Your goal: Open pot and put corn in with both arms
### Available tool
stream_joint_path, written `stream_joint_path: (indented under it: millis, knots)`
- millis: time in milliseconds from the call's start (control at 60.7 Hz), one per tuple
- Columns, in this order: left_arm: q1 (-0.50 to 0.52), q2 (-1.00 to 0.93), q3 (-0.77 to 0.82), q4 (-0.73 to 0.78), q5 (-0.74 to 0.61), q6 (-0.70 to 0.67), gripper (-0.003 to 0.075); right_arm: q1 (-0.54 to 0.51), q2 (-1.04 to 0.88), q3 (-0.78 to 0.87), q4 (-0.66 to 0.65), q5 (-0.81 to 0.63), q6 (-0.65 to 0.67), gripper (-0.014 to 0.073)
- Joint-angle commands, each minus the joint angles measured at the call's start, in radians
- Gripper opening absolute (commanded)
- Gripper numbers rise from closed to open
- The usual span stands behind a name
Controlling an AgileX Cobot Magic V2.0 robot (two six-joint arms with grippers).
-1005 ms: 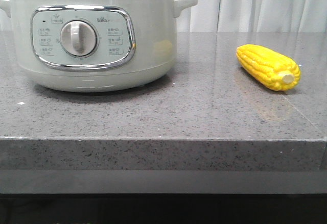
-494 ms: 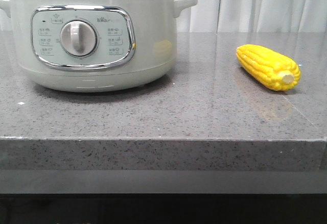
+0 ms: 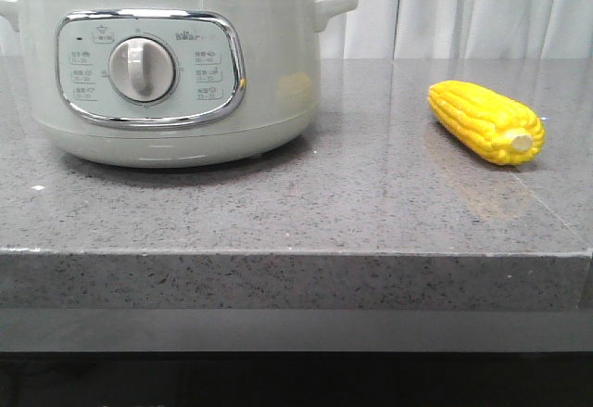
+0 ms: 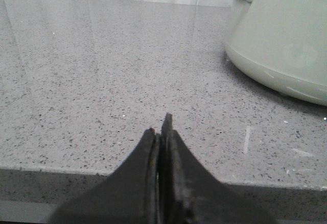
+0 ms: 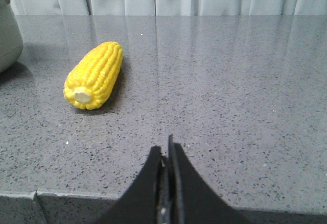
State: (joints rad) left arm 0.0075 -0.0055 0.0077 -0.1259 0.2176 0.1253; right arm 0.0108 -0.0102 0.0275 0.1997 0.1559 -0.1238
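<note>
Change: nothing has moved across the last second; the front view matches the two earlier ones, pot and corn in the same spots, so the work has not begun.
Left gripper (image 4: 162,132): fingers pressed together with nothing between them, low at the near edge of the counter (image 3: 278,231), left of the pot and apart from it.
Pot (image 3: 167,64): stands at the left of the counter, dial (image 3: 142,69) and control panel facing forward. A steel rim shows at the top of the front view, but the picture cuts off there, so the lid and its knob cannot be seen.
Middle of the counter: bare grey stone between pot and corn; no object lies between them.
Corn (image 3: 485,121): lies on its side at the right, well apart from the pot, pale stub end turned toward the front edge.
Right gripper (image 5: 167,163): fingers closed on nothing, at the near edge, the corn ahead and off to one side in its wrist view.
Curtain (image 3: 463,8): hangs behind the counter, out of the way.
Obstacles: none on the surface. The left arm probably has to rise well above the pot's wall to reach the top.
Meaning for the task: both steps remain, opening the pot and carrying the corn in; both grippers must first spread.
</note>
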Motion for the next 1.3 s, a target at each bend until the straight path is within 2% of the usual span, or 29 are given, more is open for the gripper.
stream_joint_path:
  millis: [0,132,231,379,478,692,873,906,972,1055,1137,1203,1285]
  knots:
    - [0.001,-0.022,0.0,-0.013,-0.097,-0.001,-0.0018,-0.006,-0.022,-0.002,-0.007,-0.073,0.0,-0.0067]
    - [0.001,-0.022,-0.007,-0.013,-0.191,-0.001,-0.0018,-0.006,-0.022,-0.004,-0.007,-0.095,0.0,-0.0067]
    - [0.001,-0.021,-0.049,-0.013,-0.2,-0.001,-0.0018,-0.006,-0.022,-0.043,-0.007,-0.091,0.0,-0.0067]
    - [0.001,0.019,-0.212,-0.01,-0.068,-0.001,-0.0018,-0.006,0.002,-0.213,-0.007,0.06,0.0,-0.0064]
    - [0.001,0.121,-0.347,-0.01,0.001,-0.001,-0.0019,-0.006,0.078,-0.36,-0.007,0.13,0.0,-0.0062]
    - [0.001,0.408,-0.584,-0.01,0.069,-0.001,-0.0018,-0.006,0.315,-0.572,-0.007,0.138,0.0,-0.0062]
    - [0.001,0.494,-0.65,-0.01,0.071,-0.001,0.0,-0.006,0.385,-0.601,-0.007,0.118,-0.001,-0.0055]
    - [0.001,0.495,-0.65,-0.01,0.067,-0.001,0.0035,-0.006,0.385,-0.601,-0.007,0.118,-0.001,-0.0035]
    - [0.001,0.496,-0.65,-0.01,0.067,-0.001,0.0167,-0.006,0.385,-0.601,-0.007,0.118,-0.001,0.0045]
    - [0.001,0.497,-0.648,-0.01,0.067,-0.001,0.042,-0.006,0.385,-0.6,-0.007,0.118,-0.001,0.0241]
    - [0.001,0.498,-0.648,-0.01,0.065,-0.001,0.0599,-0.006,0.385,-0.6,-0.007,0.118,-0.001,0.0462]
    - [0.001,0.498,-0.647,-0.03,0.042,-0.001,0.0636,-0.006,0.385,-0.6,-0.007,0.119,-0.001,0.0571]
    - [-0.001,0.512,-0.662,-0.067,0.047,0.004,0.0629,-0.006,0.385,-0.6,-0.007,0.117,-0.001,0.0624]
